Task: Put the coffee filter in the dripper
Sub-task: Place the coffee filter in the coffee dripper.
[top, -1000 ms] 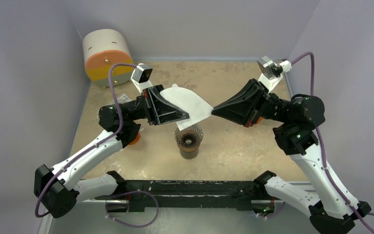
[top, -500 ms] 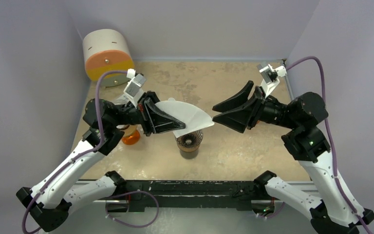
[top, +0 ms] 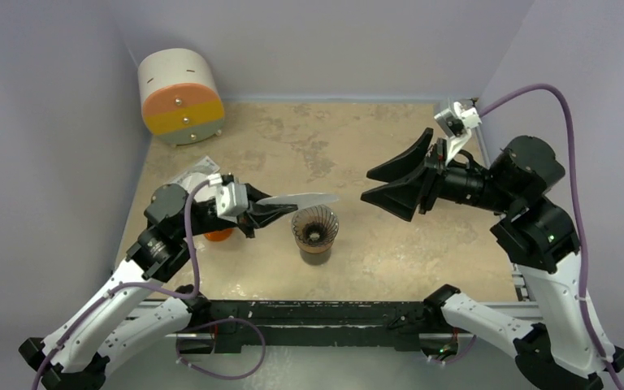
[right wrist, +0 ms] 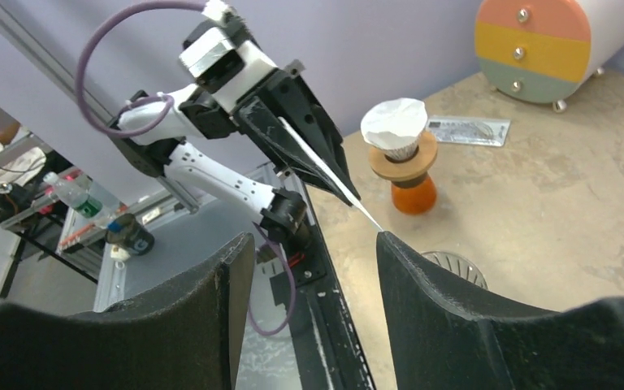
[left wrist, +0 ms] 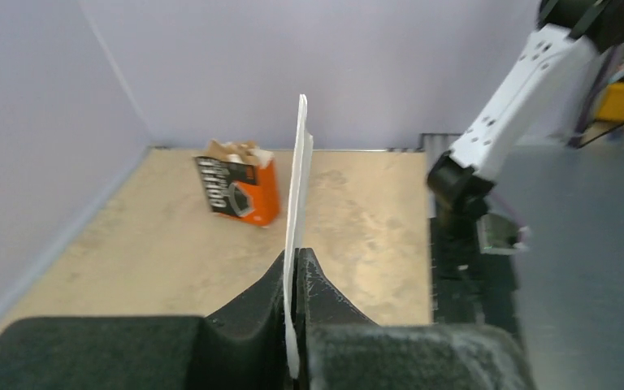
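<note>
- Our left gripper [top: 270, 213] is pressed tight on the coffee filter [top: 296, 198], pinching its near edge. The paper is folded flat, shows almost edge-on from above, and juts over the left rim of the dripper [top: 315, 228]; we cannot tell whether it touches
- Our right gripper [top: 367, 186] has its jaws spread wide and holds nothing. It hovers to the right of the dripper, tips aimed at the filter's free end
- We judge the step in hand to be opening the folded filter — the flat paper needs opening first, so we bring the right fingers to the free edge and spread it
- We centre the point over the ribbed mouth, descend slowly, and let go only once the paper sits against the wall
</note>
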